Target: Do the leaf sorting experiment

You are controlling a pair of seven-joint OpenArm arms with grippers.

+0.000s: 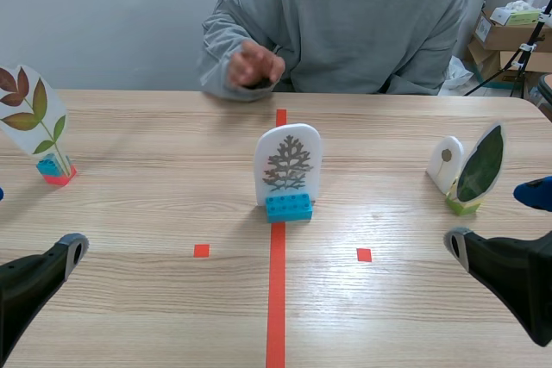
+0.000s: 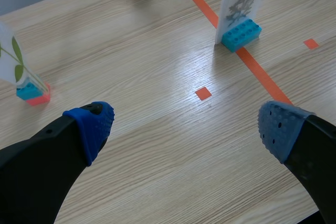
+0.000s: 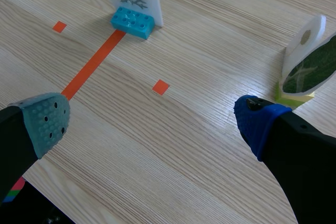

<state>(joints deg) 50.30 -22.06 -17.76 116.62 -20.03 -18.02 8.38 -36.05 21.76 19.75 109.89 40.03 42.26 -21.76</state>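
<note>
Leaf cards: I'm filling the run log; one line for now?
left gripper open | right gripper open | nothing held | middle leaf card upright on centre tape

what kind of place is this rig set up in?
Probably a lab or office test room: a wooden table marked with orange tape, leaf cards standing on toy-brick bases like a staged experiment, and cardboard boxes stacked behind it.

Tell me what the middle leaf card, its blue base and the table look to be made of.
Middle leaf card: likely white plastic or laminated sheet; smooth rounded edge, stands stiff.
Blue base: moulded plastic brick, studs on top, slight shine.
Table: wood or wood-look laminate; even grain, soft sheen.
</note>
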